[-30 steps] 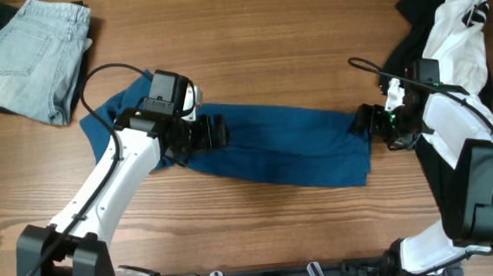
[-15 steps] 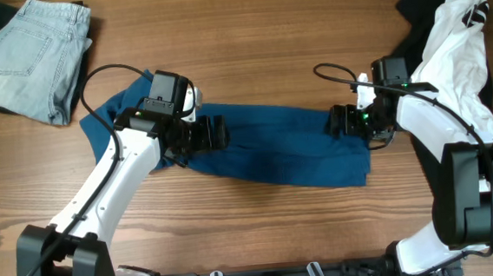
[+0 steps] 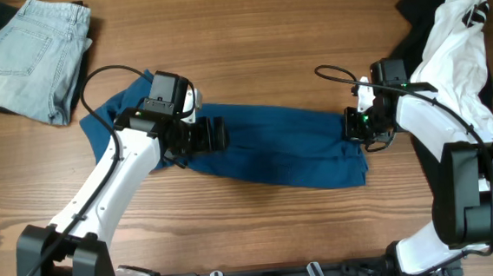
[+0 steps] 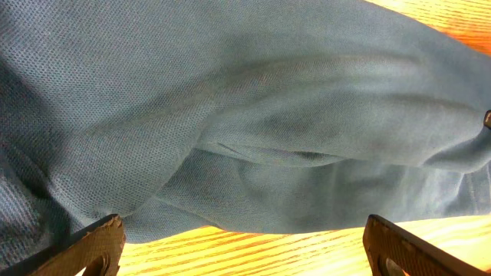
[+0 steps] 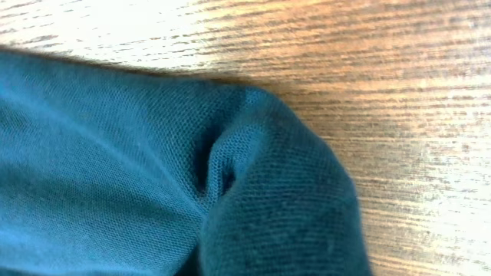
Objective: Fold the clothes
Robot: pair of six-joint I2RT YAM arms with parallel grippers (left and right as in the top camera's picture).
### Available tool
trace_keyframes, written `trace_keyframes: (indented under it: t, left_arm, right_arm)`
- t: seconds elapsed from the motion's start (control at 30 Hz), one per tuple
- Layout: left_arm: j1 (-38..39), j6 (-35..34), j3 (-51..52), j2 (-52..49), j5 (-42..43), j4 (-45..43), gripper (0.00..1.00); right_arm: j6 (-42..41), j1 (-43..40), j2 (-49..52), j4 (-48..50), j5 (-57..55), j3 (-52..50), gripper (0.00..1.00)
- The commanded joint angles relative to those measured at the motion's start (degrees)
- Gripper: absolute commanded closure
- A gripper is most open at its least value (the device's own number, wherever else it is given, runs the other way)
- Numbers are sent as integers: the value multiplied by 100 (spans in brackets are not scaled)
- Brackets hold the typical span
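Note:
The clothes (image 3: pixel 282 144), a teal-blue shirt, lie as a long wrinkled strip across the middle of the table. My left gripper (image 3: pixel 216 133) is over the strip's left part. In the left wrist view it (image 4: pixel 245 249) stands open, with bare wood between its fingertips (image 4: pixel 96 245) and the shirt's edge (image 4: pixel 268 107) just ahead. My right gripper (image 3: pixel 353 124) is at the strip's right end. The right wrist view shows a bunched fold of the shirt (image 5: pixel 284 207) filling the spot where the jaws meet, so the fingers are hidden and shut on the fabric.
Folded pale-blue jeans (image 3: pixel 28 57) lie at the far left corner. A white garment (image 3: pixel 457 45) over black cloth (image 3: pixel 420 4) is piled at the far right, close behind the right arm. Bare wood table (image 3: pixel 276 58) lies beyond the shirt.
The right gripper moved left onto the shirt's right end and closed on the fabric. The left arm has stayed still.

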State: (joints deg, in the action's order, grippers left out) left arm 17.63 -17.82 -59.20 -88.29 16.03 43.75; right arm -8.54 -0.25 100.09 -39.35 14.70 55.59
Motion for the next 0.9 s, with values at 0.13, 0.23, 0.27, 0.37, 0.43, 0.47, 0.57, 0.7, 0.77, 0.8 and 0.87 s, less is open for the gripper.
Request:
trace_keyframes:
  t: [0.13,0.23,0.27,0.37,0.43,0.47,0.57,0.7,0.77,0.8,0.87]
  left_arm:
    - [22,114,15,-17,92,24,0]
    - [22,114,15,-17,96,39,0]
    - [22,114,15,-17,96,46,0]
    - [22,114,15,-17,96,63,0]
    - [22,114,15,-17,107,61,0]
    - [22,111,15,-17,114,61,0]
    - [22,114,15,-17,114,61,0]
    - [22,111,15,-17,114,61,0]
    - [22,111,15,-17,138,61,0]
    - [22,111,15,-17,166,61,0]
    - [22,114,15,-17,201,61,0]
  right_arm:
    - [-212,28,68,-146,-402,-31,96]
    - [-216,28,59,-240,-402,-31,96]
    - [-219,28,50,-278,-415,-31,96]
    - [-352,28,-11,-361,-584,-31,96]
    - [-350,28,-107,-378,-595,-26,96]
    - [-352,28,-164,-398,-597,-7,96]
    - [-363,28,-315,-518,-597,140,96]
    - [-369,28,-509,-859,-640,501,96]
    - [-389,28,-597,-1010,-640,675,96]
    - [-391,28,-632,-1080,-640,765,96]
    - [-387,28,-680,-1257,-667,975,96]
